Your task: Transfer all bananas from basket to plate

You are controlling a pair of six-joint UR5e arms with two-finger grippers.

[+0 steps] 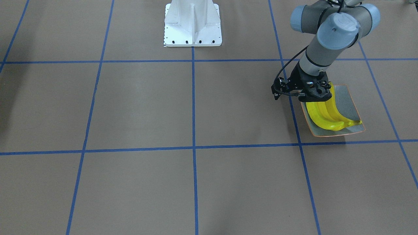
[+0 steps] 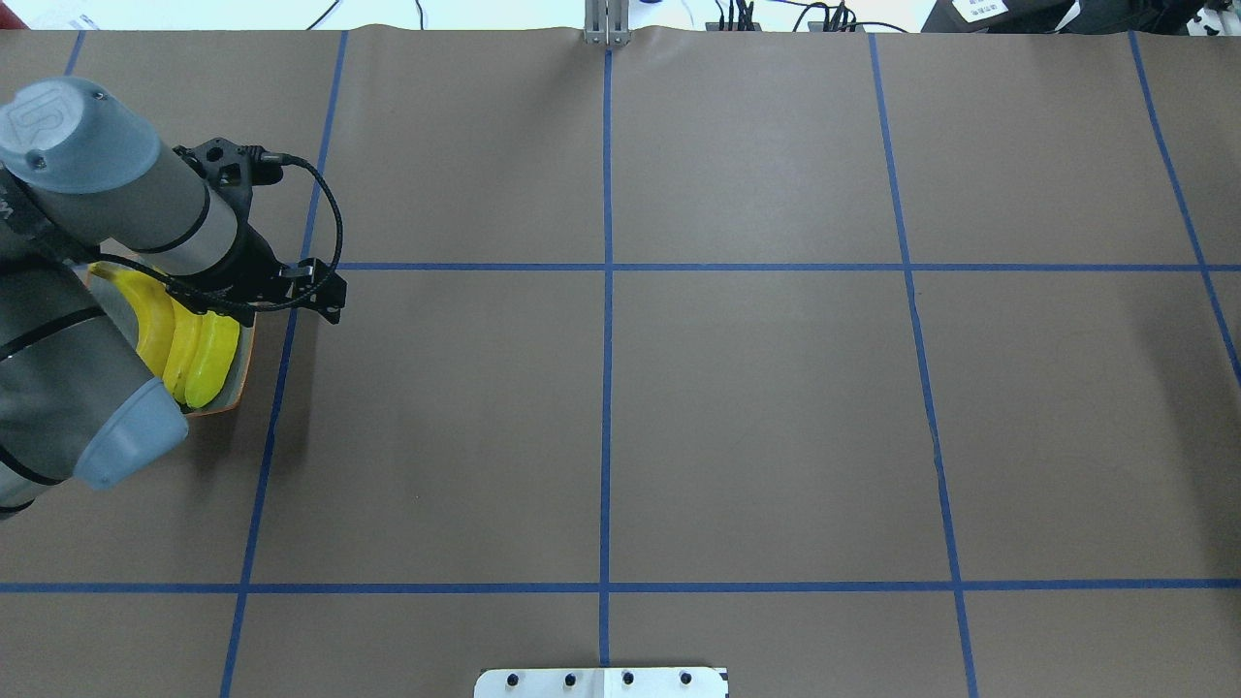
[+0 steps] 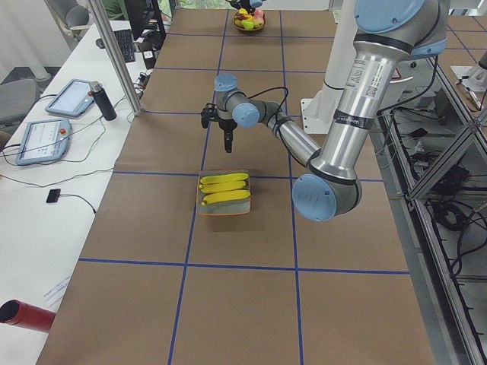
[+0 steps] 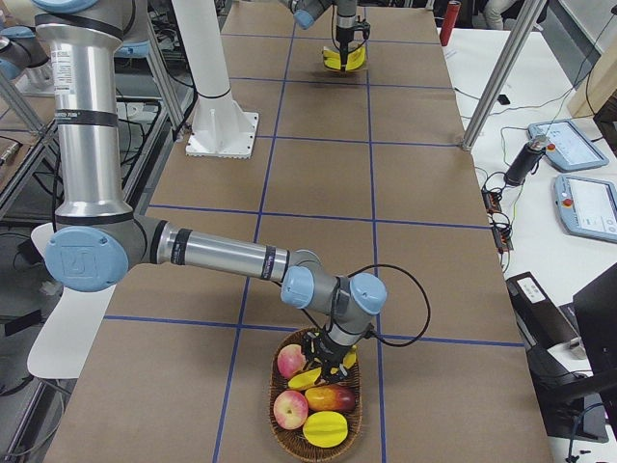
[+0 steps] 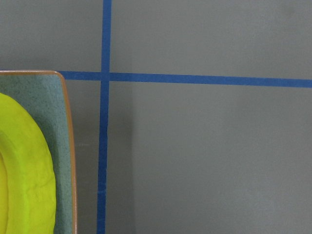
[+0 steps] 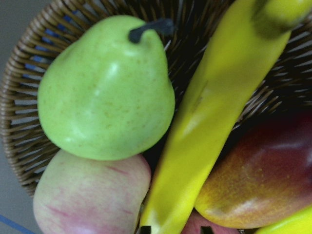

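My right jaws are down inside the basket [image 6: 29, 73], over the one banana [image 6: 214, 126] I can make out in it. From the right wrist I see the fingertips [image 6: 206, 230] standing apart at the bottom edge, one on each side of the banana's near end. I read these jaws as open and astride the fruit, not clamped on it. Whether a pad touches the skin I cannot tell.

The banana's long axis runs away from the jaws on a slant, up and to the right in that view. It lies between a green pear [image 6: 107, 87] and a red-and-yellow mango [image 6: 263, 180], with an apple [image 6: 87, 195] just beside its near end. The closing line crosses the banana's width, but near an end rather than the middle, so I judge it may tip when lifted.

Three bananas [image 1: 326, 114] lie side by side on the plate [image 1: 354, 104], at the far end of the worktop [image 2: 756, 407] from the basket. My left arm [image 2: 116, 204] hangs over the plate's edge. Its wrist camera shows only a plate corner and worktop, so I cannot tell how the left jaws stand. My right arm [image 4: 222, 258] is the one at the basket, and the plate is well apart from it.
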